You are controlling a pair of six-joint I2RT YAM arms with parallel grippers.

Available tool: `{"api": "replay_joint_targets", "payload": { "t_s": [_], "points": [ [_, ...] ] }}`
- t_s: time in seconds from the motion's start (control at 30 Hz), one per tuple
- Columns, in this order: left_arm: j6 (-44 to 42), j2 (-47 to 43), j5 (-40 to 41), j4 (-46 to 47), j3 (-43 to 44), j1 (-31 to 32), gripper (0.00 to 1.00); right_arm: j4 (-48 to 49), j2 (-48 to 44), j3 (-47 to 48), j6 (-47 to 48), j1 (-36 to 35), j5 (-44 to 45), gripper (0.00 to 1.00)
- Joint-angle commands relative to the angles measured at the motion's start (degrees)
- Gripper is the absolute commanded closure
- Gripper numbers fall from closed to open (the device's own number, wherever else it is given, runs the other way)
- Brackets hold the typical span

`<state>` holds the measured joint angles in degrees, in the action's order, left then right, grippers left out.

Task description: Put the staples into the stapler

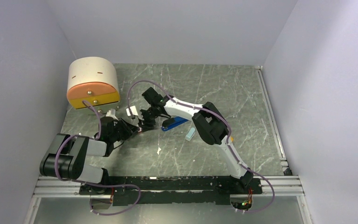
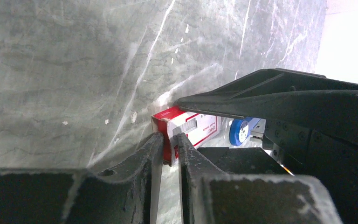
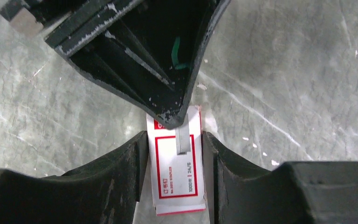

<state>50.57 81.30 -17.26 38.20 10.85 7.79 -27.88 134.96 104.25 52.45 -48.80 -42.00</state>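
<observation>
Staples (image 3: pixel 182 140) as a grey ribbed strip flat against the white face of the box (image 3: pixel 177 182), one end under the tip of the left gripper (image 2: pixel 169 138); loose or printed, cannot tell. Box red-and-white, with a red frame on that face. Inside the frame, readable sideways, "1000" and "24/6", plus a red patch with white characters too small to read. Clamped across its long sides by the right gripper (image 3: pixel 175 140), about half open, both fingers touching cardboard. Pinched at its red end by the left gripper, jaws nearly together with only a thin gap. All this in the left half of the table (image 1: pixel 242 102), about midway between near and far edges, the box hidden in the top view by the two meeting grippers; resting on the table or lifted, cannot tell.

Just right of them, toward the table's centre, the stapler (image 1: pixel 175 123): blue, slim, lying slantwise. Near it, toward the right edge, a pale-blue piece (image 1: pixel 189 135), not touching it. In the far left corner, a cream and orange block (image 1: pixel 93 83) with a yellow band.
</observation>
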Motion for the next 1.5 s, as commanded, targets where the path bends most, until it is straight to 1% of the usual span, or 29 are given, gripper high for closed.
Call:
{"api": "replay_joint_targets", "payload": {
  "t_s": [0.0,0.1,0.27,0.33,0.43,0.47,0.53,0.63,0.7,0.8,0.9,1.13,1.2,1.27,1.3,1.4,1.47],
  "points": [
    [0.47,2.16,-4.23,8.47,-1.41,-1.48,0.78,2.67,2.88,0.02,-1.27,-1.77,-0.37,0.52],
    [0.19,2.31,-4.95,8.9,-1.79,-1.94,0.81,4.87,2.9,-0.32,-2.28,-2.17,0.03,0.54],
    [-1.5,0.65,-4.09,5.79,-1.43,-2.55,0.82,6.22,3.25,0.5,-3.57,-2.2,-0.31,0.55],
    [-1.33,-0.48,-3.3,2.16,-0.65,-3.05,0.82,6.04,2.26,1.27,-6.08,-1.34,-0.94,0.49],
    [-1.84,-2.64,-1.83,-1.96,-0.14,-3.31,0.81,8.02,-2.55,-1.38,-8.47,1.33,-3.47,0.3],
    [-2.01,-3.07,-1.42,-2.65,-0.05,-3.31,0.8,7.87,-3.92,-2.44,-7.6,1.82,-3.38,0.27],
    [-2.32,-3.25,-1.36,-3.08,-0.04,-3.31,0.77,5.96,-5.45,-3.66,-5.14,2.41,-2.49,0.24],
    [-1.73,-2.44,-2.07,-2.02,-0.21,-3.31,0.74,2.08,-5.15,-3.27,-1.66,2.65,0.12,0.23],
    [-1.61,-1.5,-2.88,-1.06,-0.22,-3.35,0.76,0.44,-4.45,-2.92,-0.13,2.66,1.23,0.24],
    [-1.52,-0.31,-3.63,-0.05,-0.29,-3.39,0.78,-1.94,-3.48,-1.71,1.17,2.68,0.59,0.28],
    [-1.36,0.54,-3.97,1.16,-0.47,-3.4,0.79,-1.83,-2.84,-1.5,1.14,2.45,-0.45,0.32],
    [-1.68,0.85,-4.18,1.94,-0.37,-3.49,0.8,-1.62,-0.93,-0.79,1.15,1.02,0.43,0.32],
    [-1.83,0.95,-4.34,2.23,-0.31,-3.57,0.8,-0.56,-0.4,-0.54,0.22,0.88,1.0,0.36],
    [-1.76,1.03,-4.61,2.35,-0.32,-3.57,0.79,0.91,-0.17,-0.49,-1.34,0.73,1.51,0.45],
    [-1.66,1.09,-4.84,2.05,-0.16,-3.64,0.79,1.58,-0.26,-0.68,-1.84,0.74,1.56,0.47],
    [-1.94,1.3,-6.19,1.91,0.25,-3.66,0.8,4.19,-0.88,-1.98,-2.93,0.56,1.79,0.52],
    [-1.59,1.87,-6.82,3.01,-0.09,-3.66,0.79,4.75,-0.81,-2.25,-3.17,0.48,1.51,0.54]
  ]
}}
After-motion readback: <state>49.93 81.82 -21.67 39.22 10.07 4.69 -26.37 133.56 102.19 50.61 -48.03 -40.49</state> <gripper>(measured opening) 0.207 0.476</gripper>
